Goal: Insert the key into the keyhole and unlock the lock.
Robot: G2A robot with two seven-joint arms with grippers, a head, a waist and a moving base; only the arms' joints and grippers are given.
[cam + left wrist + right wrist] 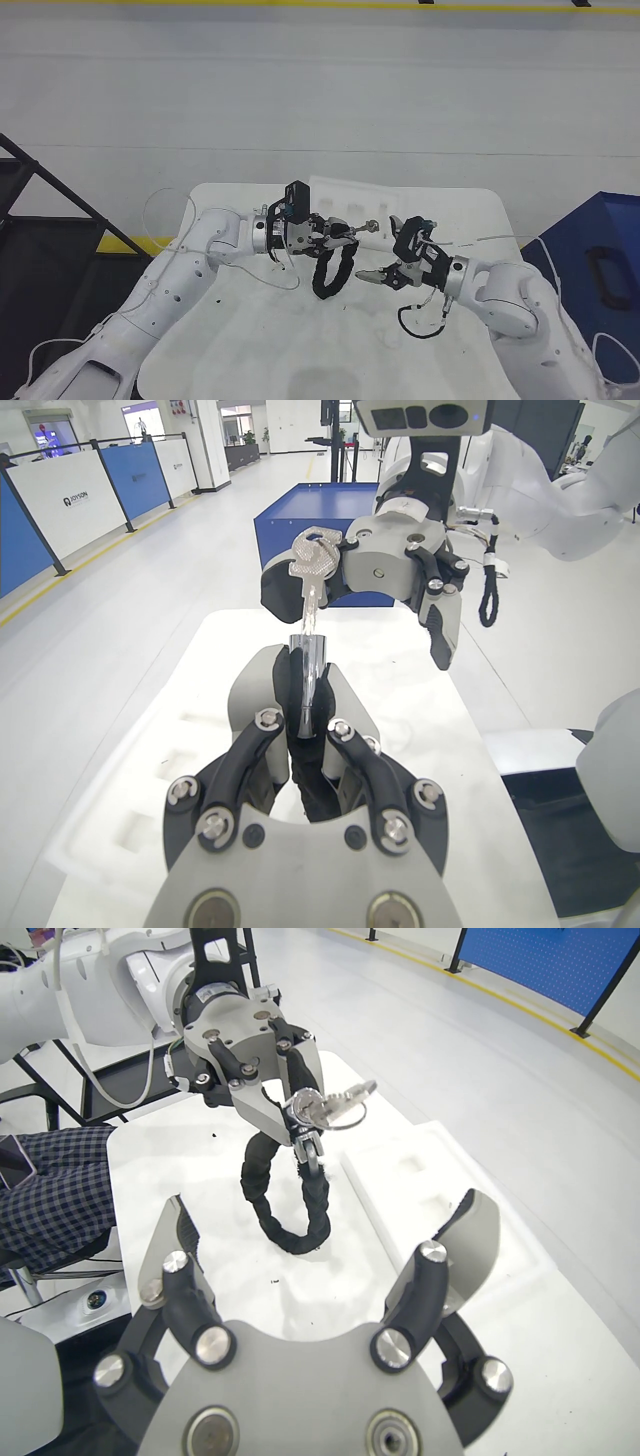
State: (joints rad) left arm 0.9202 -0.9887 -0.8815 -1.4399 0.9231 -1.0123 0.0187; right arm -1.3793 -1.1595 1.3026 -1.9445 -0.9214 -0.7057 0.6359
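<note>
Key [314, 556] and lock [309, 672] were joined. There was one silver key, its blade sunk into the keyhole at the end of the one chrome lock barrel, and its head stuck out free in the air. One thin ring [356, 1118] passed through the key's head.

The left jaws were clamped shut on the lock and held it up above the white surface [250, 330], with the keyhole end turned toward the other arm. One black sleeved cable loop [292, 1239] hung down from the lock. Its lowest part was close to the surface, but whether it touched could not be told.

The right jaws stood wide open and held nothing. They were near the key's head but apart from it.

One white foam tray [492, 1170] lay on the surface beyond the two arms, and two square recesses in it were visible in the right wrist view. One blue bin [572, 240] stood off the surface's edge on the right arm's side.
</note>
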